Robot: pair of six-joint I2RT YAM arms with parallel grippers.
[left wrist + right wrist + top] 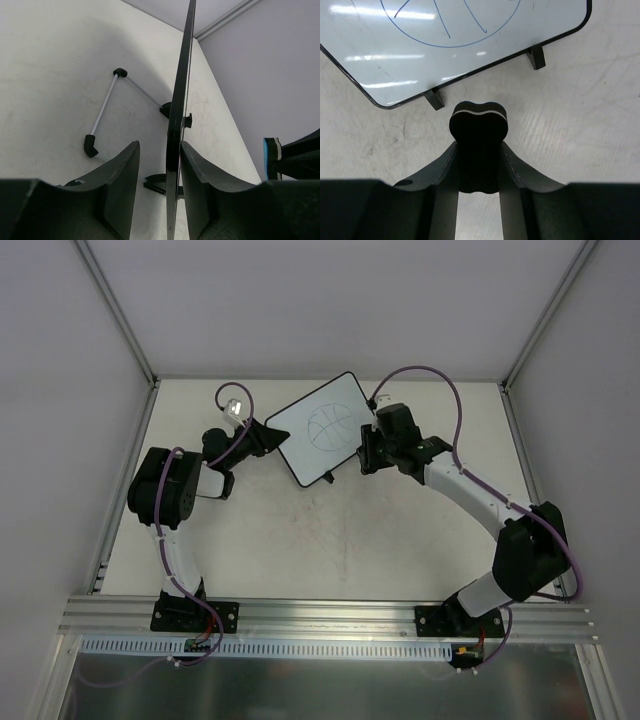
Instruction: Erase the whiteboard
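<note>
The whiteboard (322, 426) stands tilted at the back middle of the table, with a blue circle drawing on its face (445, 30). In the left wrist view it shows edge-on (176, 125). My left gripper (268, 437) is open and straddles the board's left edge (160, 146). Its right finger lies against the board and its left finger stands apart from it. My right gripper (365, 452) is shut on a small black eraser block (479, 125) and holds it just in front of the board's lower edge, between its two black feet (434, 99).
The board's stand of thin white rods with black corners (102, 112) lies on the table behind the board. Grey walls and aluminium rails (120, 315) enclose the table on three sides. The right arm (295, 155) shows at the right of the left wrist view.
</note>
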